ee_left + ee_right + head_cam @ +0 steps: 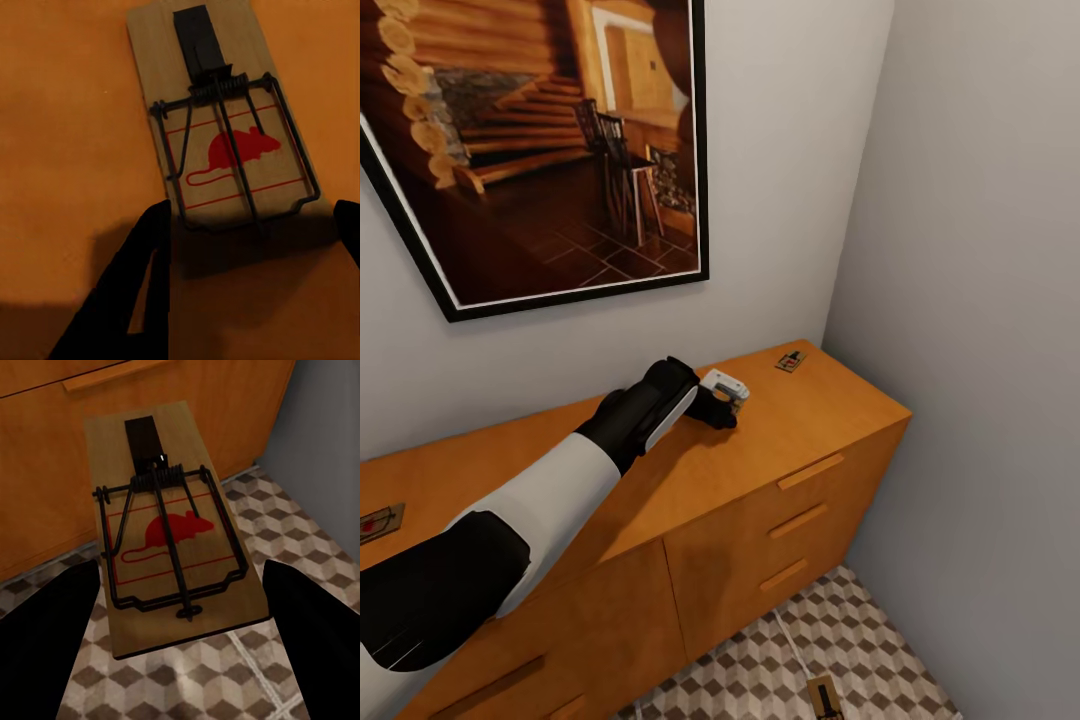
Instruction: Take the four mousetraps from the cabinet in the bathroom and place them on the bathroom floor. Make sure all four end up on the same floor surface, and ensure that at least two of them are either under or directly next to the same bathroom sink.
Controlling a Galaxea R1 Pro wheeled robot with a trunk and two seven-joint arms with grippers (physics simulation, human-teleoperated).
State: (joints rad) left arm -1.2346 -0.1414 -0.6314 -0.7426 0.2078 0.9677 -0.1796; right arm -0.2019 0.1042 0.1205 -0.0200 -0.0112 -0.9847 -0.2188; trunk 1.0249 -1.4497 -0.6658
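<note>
Orange cabinet point(760, 470); cube-patterned floor point(880, 640); grey walls point(980, 300)

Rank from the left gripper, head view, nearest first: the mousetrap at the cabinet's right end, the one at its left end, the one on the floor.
1. Left gripper: mousetrap at the cabinet's right end, just ahead.
2. Floor mousetrap, below right.
3. Left-end mousetrap, back along the arm.

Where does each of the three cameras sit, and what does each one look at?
Head view: high, looking down on the cabinet, left arm, left gripper.
Left wrist view: above the cabinet top, facing a mousetrap, dark fingers at its sides.
Right wrist view: low, facing another mousetrap over the floor, fingers flanking.
All share the orange cabinet.
</note>
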